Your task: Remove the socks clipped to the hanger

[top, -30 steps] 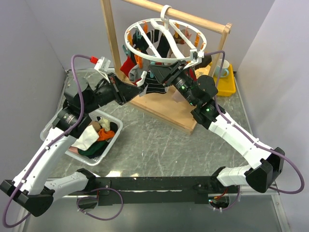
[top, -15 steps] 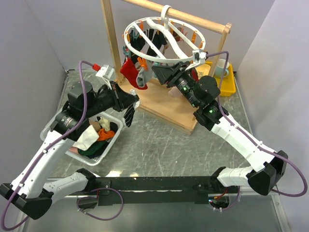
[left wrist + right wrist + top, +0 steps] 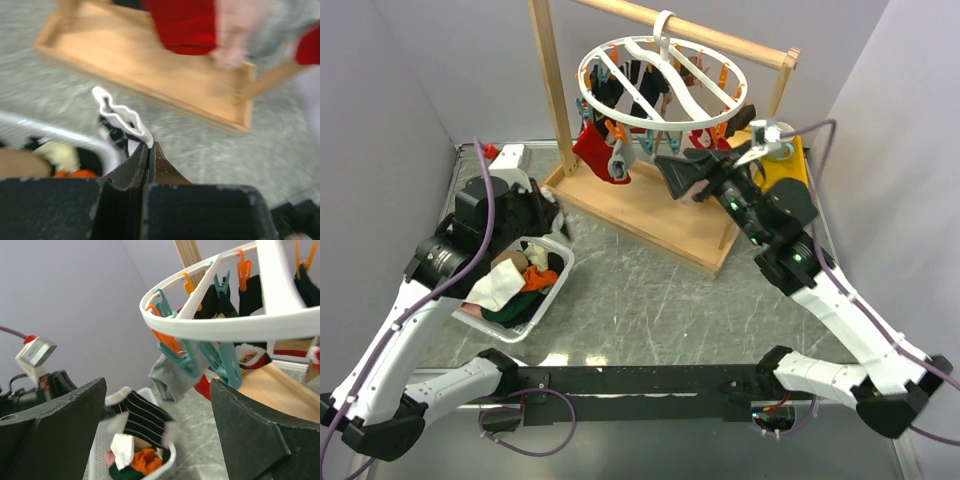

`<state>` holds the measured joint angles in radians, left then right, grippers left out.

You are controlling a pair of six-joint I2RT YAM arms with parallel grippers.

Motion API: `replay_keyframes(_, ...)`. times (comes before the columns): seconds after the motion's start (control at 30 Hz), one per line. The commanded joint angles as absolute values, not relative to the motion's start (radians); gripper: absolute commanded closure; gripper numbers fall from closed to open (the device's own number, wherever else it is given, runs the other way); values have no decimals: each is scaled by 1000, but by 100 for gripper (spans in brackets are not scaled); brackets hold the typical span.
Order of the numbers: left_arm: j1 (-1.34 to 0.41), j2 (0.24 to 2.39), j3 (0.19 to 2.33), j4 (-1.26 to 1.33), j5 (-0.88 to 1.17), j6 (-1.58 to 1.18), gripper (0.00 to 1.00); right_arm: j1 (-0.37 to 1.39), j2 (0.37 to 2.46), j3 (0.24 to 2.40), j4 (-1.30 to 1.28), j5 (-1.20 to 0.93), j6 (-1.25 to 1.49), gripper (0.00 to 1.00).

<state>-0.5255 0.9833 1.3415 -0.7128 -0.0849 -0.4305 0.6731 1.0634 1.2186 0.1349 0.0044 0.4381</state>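
Left gripper (image 3: 149,146) is clamped tight on the black striped sock (image 3: 145,415) by its white cuff. It hangs just outside the bin (image 3: 560,285) at the table's left edge, likely staged for the drop. Half a second back it was still out by the rack (image 3: 650,215) base. The hanger (image 3: 225,325) sits on the rack at the far edge, with red sock (image 3: 592,150) and grey sock (image 3: 618,160) still clipped. Right gripper (image 3: 678,175) has backed off the clips, jaws now wide and empty.

Hanger (image 3: 225,326) glossy white plastic; socks (image 3: 592,148) soft cloth; rack (image 3: 650,215) bare wood.
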Motion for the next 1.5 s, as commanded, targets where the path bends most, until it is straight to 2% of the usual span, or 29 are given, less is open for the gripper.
replay_keyframes(0.0, -506, 924, 1319, -795, -340, -445, 99, 661, 948, 1184, 57, 20, 339, 8)
replay_keyframes(0.1, -480, 885, 1270, -801, -440, -486, 99, 661, 893, 1163, -20, 29, 298, 8)
replay_keyframes(0.2, -413, 873, 1232, -804, -456, -503, 99, 661, 847, 1144, -93, 58, 256, 8)
replay_keyframes(0.47, -128, 859, 1114, -752, -353, -443, 99, 661, 733, 1083, -209, 140, 233, 8)
replay_keyframes(0.57, -118, 864, 1106, -750, -463, -442, 99, 661, 706, 1036, -225, 123, 256, 8)
replay_keyframes(0.73, -117, 870, 1094, -729, -486, -456, 98, 661, 669, 989, -244, 106, 288, 8)
replay_keyframes(0.77, -117, 873, 1094, -726, -479, -460, 93, 661, 664, 977, -247, 103, 290, 8)
replay_keyframes(0.83, -117, 876, 1095, -719, -445, -451, 44, 663, 654, 968, -249, 95, 299, 8)
replay_keyframes(0.9, -117, 870, 1103, -710, -375, -445, 17, 661, 647, 959, -252, 92, 304, 8)
replay_keyframes(0.97, -117, 856, 1114, -690, -301, -431, 11, 661, 643, 954, -255, 86, 307, 8)
replay_keyframes(1.0, -117, 850, 1114, -678, -202, -426, 7, 661, 643, 951, -256, 83, 305, 8)
replay_keyframes(1.13, -117, 802, 1085, -579, 28, -433, 1, 661, 641, 943, -258, 69, 305, 7)
replay_keyframes(1.33, -117, 784, 1045, -405, 328, -472, 1, 661, 673, 957, -285, -20, 319, 3)
replay_keyframes(1.47, -118, 831, 1039, -331, 438, -520, 0, 661, 713, 986, -347, -25, 368, 0)
